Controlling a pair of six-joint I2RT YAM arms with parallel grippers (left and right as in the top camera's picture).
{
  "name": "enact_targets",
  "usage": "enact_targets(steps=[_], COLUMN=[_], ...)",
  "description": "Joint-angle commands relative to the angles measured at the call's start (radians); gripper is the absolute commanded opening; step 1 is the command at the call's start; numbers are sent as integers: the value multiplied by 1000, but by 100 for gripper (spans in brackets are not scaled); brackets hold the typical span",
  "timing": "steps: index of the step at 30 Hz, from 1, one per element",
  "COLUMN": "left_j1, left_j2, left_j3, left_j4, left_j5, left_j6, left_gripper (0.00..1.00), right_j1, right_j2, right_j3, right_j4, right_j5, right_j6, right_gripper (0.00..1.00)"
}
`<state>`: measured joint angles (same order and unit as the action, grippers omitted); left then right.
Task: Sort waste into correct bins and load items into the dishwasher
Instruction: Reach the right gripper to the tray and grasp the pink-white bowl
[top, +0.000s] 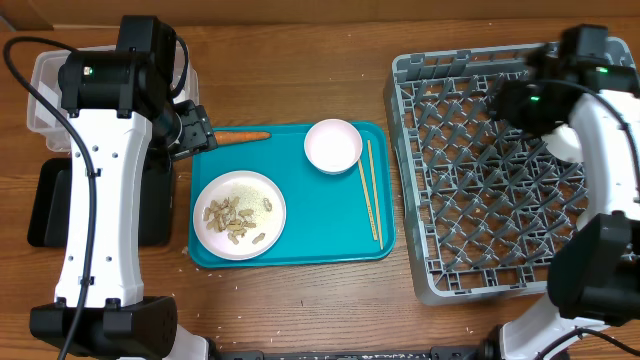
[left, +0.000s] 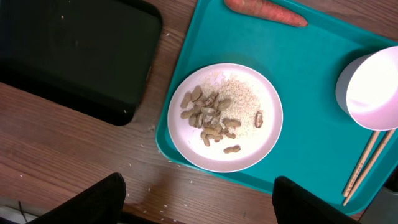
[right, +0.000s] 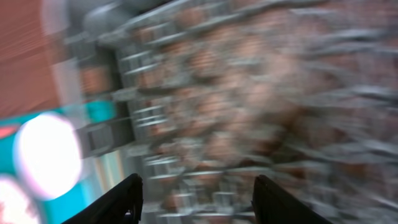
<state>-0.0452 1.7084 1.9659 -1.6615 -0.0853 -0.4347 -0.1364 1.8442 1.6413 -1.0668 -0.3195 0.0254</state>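
Left gripper (top: 196, 132), overhead: upper left, beside one carrot (top: 240, 135); one plate (top: 272, 228) of shells (top: 232, 218) lower left on teal tray (top: 310, 220); one tub (top: 38, 100), one black tray (top: 45, 205) at left edge; one rack (top: 480, 200) right. Left wrist: jaws spread wide, empty; one bowl (left: 373, 87), two chopsticks (left: 364, 167) counted. Right wrist: right gripper (right: 196, 202) blurred, parted, empty. Dish-loading is judged in hand; bowl grasp is called for.

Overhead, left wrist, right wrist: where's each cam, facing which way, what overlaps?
Overhead: fixed above the table, looking straight down on teal tray and dish rack; left arm, right arm show.
Left wrist: on the left arm, facing down at plate and black tray; own fingers at bottom edge.
Right wrist: on the right arm, blurred, facing the dish rack; own fingers at bottom.
Shared: overhead and left wrist both show plate, bowl, chopsticks.
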Motion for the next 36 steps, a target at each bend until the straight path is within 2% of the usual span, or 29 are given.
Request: enact_targets(steps=[1, 3, 8, 10, 13, 28, 30, 33, 36], left_j1=[-1, -1, -1, -1, -1, -1, -1, -1, -1], left_j2=[4, 5, 5, 4, 4, 5, 4, 4, 4], left_j3=[4, 4, 4, 4, 4, 4, 4, 4, 4], left_j4=[-2, -2, -3, -3, -2, -3, -3, -3, -3], left_j5=[8, 8, 8, 8, 8, 8, 8, 8, 8], left_j6=[20, 19, 20, 20, 20, 20, 20, 20, 20], left_gripper=[78, 78, 78, 78, 78, 78, 78, 78, 78], right_j1=[132, 261, 455, 515, 561, 583, 583, 583, 583], right_j2=[4, 4, 10, 21, 42, 269, 285, 292, 292], right_j3=[3, 3, 3, 3, 3, 3, 3, 3, 3], right_j4=[6, 19, 54, 74, 100, 171, 171, 173, 171], right_j5=[-151, -83, 109, 214, 286, 220, 220, 213, 213], right_j6=[-34, -33, -21, 27, 75, 143, 163, 163, 163], right_gripper=[59, 60, 60, 60, 60, 59, 53, 26, 4])
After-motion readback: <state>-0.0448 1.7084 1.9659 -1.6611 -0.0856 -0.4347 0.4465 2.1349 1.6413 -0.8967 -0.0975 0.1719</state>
